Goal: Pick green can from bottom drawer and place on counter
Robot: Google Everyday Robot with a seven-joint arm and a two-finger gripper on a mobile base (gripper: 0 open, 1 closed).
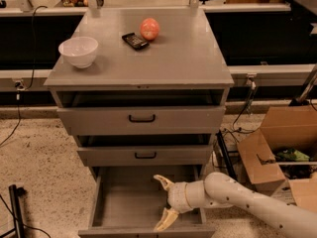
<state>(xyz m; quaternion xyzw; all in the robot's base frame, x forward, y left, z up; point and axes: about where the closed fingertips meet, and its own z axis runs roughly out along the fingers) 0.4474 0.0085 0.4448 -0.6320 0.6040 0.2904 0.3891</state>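
The bottom drawer [124, 202] is pulled out, and its grey floor shows on the left half. My gripper [156, 203] hangs over the right part of the drawer with its two pale fingers [163, 182] spread wide, pointing left. The white arm [247, 202] reaches in from the lower right. The green can does not show; the gripper's wrist covers the spot on the drawer floor behind it. The counter [178, 58] is the grey top of the cabinet, well above the gripper.
On the counter stand a white bowl [78, 51], a black handset [134, 40] and a red ball-like fruit [149, 29]. The two upper drawers [142, 119] are slightly open. An open cardboard box [280, 140] sits to the right, and a black stand [16, 207] at the lower left.
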